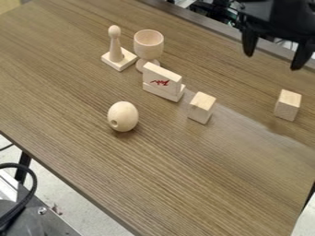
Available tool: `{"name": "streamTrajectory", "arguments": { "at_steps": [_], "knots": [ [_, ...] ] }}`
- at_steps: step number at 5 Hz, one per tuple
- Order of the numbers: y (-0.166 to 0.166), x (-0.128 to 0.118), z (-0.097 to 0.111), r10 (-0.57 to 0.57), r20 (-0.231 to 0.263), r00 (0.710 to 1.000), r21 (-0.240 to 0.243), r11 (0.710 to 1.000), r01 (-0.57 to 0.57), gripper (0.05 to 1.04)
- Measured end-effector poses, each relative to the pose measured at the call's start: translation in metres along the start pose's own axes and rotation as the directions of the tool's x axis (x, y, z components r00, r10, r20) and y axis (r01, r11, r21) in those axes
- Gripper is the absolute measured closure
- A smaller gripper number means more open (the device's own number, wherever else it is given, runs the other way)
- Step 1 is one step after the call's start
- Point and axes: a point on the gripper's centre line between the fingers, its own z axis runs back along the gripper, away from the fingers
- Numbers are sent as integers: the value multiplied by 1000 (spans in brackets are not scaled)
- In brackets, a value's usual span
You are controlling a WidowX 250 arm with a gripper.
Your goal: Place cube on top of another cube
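Gripper (276, 50) released and empty; stack not begun

With the marked block (162, 79) taken as reference, the gripper is noted above the table (154, 179), well to its right in the camera view, fingers spread. The inner cube (201, 108) is found just beside the block; the outer cube (287, 105) is found well apart from it, past the inner one. Pickup of the outer cube is judged the step in hand, since access there is freer.

Fingers should be squared to two opposite faces and lowered astride the cube before closure; a grip across corners would likely cause twisting. Smooth wood may slip if only the top edge is pinched. A straight lift is advised, and the marked block should be cleared during placement.
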Motion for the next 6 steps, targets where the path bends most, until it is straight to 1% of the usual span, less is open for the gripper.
{"name": "streamTrajectory", "arguments": {
  "at_steps": [1,2,3,5,6],
  "knots": [
    [-10,2,-22,4,-31,1000,16,1000,-3,83],
    [-16,-1,-39,-1,-64,998,25,1000,3,83],
    [-19,-5,-52,-2,-86,996,22,1000,4,83],
    [-25,-5,-67,-30,-94,995,11,999,31,83],
    [-28,0,-69,-43,-81,996,4,999,43,83]
  ]
}}
